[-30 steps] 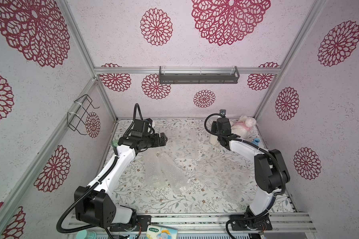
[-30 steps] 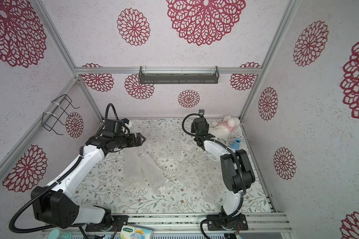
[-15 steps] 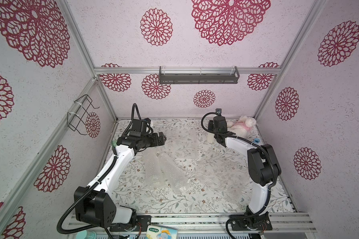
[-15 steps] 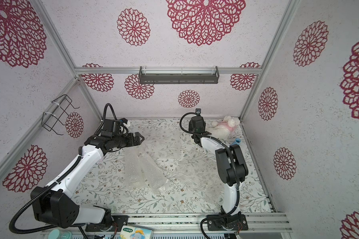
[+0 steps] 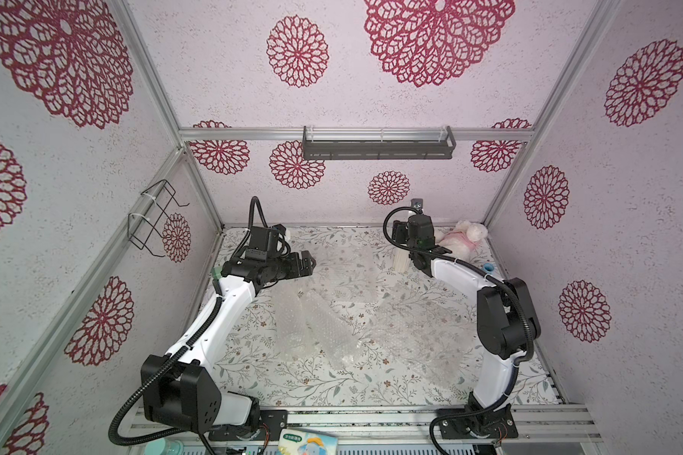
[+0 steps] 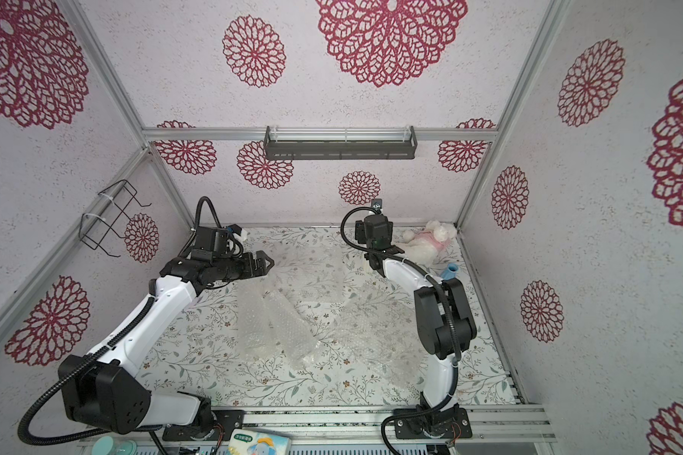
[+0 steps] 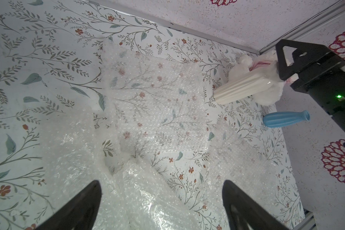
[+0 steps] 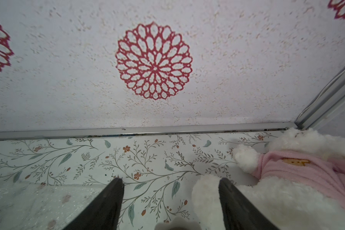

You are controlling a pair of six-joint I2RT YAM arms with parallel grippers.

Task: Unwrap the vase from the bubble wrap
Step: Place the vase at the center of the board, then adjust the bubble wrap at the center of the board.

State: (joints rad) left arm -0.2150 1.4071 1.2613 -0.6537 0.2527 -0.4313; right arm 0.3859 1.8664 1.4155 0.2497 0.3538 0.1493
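Holds nothing: left gripper (image 5: pixel 307 263) wide apart at 10 o'clock above crumpled bubble wrap (image 5: pixel 324 327) at centre of table (image 5: pixel 253 366), right gripper (image 8: pixel 171 179) parted at 1 o'clock, by top of bare cream ribbed vase (image 7: pixel 241 87).

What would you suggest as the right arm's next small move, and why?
Probably lift the right end effector straight up, clear of the white vase: its jaws stand open with the vase's top between them, and the bubble wrap lies apart, off the vase.
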